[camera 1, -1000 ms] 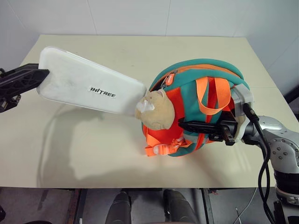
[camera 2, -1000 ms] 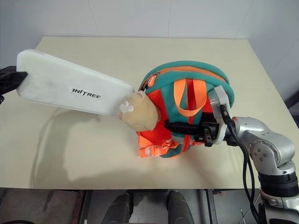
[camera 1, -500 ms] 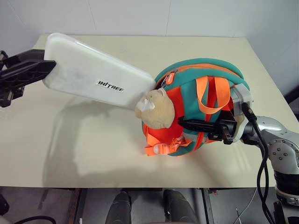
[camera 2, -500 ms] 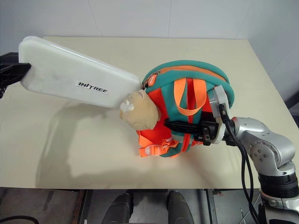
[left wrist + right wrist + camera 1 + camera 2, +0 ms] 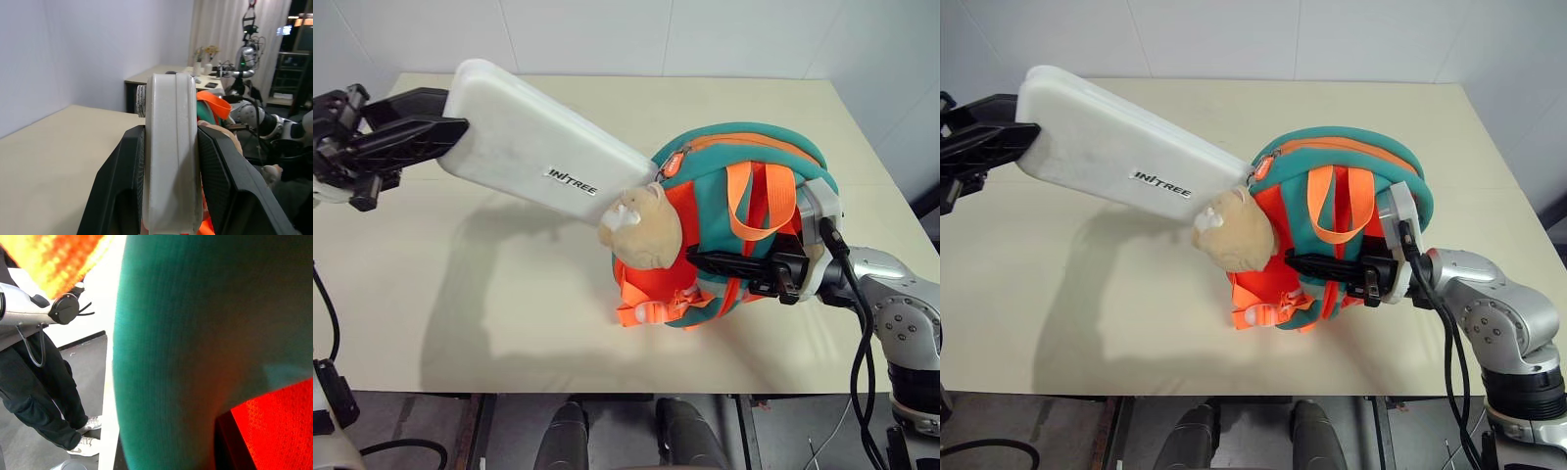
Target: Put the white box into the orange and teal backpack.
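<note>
From the head view, the left end effector (image 5: pixel 431 140) gripped the white box (image 5: pixel 543 155), its far corner just beside the orange and teal backpack (image 5: pixel 744 230), above the plush head (image 5: pixel 641 227). The right end effector (image 5: pixel 729 264) was closed on the backpack's front. In the left wrist view, black fingers (image 5: pixel 220 171) squeezed the box on both sides. It should aim the corner into the zip opening.

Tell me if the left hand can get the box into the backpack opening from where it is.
Probably yes. The left hand holds the box with its far end at the backpack zipper mouth; only the plush head sits just below the path.

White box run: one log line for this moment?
left hand: grips white box | box tip: at backpack zipper | right hand: shut on backpack | box: not inside
</note>
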`<state>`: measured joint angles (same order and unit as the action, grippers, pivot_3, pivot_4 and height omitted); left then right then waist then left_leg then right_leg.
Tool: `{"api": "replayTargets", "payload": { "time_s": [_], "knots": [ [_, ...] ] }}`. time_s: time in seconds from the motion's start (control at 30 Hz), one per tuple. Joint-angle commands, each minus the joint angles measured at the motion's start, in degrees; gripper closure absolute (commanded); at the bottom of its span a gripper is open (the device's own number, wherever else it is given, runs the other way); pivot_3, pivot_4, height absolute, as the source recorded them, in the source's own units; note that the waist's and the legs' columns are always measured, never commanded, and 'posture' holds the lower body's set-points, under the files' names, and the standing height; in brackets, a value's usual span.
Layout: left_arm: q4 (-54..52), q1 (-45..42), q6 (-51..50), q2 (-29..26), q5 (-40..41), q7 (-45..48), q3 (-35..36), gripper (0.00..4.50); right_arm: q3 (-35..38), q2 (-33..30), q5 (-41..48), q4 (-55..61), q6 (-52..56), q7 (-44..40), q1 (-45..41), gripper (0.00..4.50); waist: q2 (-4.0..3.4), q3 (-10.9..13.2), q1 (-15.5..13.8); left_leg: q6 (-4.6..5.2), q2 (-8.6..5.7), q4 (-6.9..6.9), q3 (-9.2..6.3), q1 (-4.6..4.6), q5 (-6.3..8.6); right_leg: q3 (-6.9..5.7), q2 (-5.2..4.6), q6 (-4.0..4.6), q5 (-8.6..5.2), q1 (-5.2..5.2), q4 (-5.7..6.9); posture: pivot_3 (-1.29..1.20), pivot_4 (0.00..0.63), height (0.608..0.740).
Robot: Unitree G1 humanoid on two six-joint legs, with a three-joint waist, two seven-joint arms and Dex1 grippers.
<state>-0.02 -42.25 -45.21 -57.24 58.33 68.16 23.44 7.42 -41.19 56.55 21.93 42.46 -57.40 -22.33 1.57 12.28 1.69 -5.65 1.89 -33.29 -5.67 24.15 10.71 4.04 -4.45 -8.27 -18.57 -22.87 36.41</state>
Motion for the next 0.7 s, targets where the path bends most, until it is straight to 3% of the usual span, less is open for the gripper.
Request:
{"api": "replayTargets", "payload": {
  "time_s": [0.03,0.3,0.7],
  "knots": [
    [-2.3,-1.51,0.96,0.68,0.27,0.59,-0.5,3.23,2.21,0.33,0.72,1.95,-1.36,0.44,0.29,4.5,0.0,0.0,0.03,0.0,0.0,0.0,0.0,-0.01,0.0,0.0,0.0,0.0,0.0,0.0,0.02,0.0,0.15,0.74],
    [-2.9,-2.82,3.85,4.74,-3.8,0.32,-6.44,3.23,1.98,0.68,0.4,1.79,-1.85,0.41,0.38,4.5,0.0,0.0,-0.05,0.0,0.0,-0.14,-0.01,-0.01,0.0,0.0,0.0,-0.01,0.01,0.03,0.12,0.0,0.15,0.74],
    [3.85,-8.31,11.75,21.31,-16.69,-1.31,-20.63,3.23,1.05,2.13,-0.62,1.87,-2.85,0.54,0.37,4.5,0.0,0.0,-0.08,0.01,-0.02,-0.3,-0.04,-0.01,0.0,0.02,0.03,-0.11,0.06,0.15,0.11,0.0,0.15,0.74]
  ]
}}
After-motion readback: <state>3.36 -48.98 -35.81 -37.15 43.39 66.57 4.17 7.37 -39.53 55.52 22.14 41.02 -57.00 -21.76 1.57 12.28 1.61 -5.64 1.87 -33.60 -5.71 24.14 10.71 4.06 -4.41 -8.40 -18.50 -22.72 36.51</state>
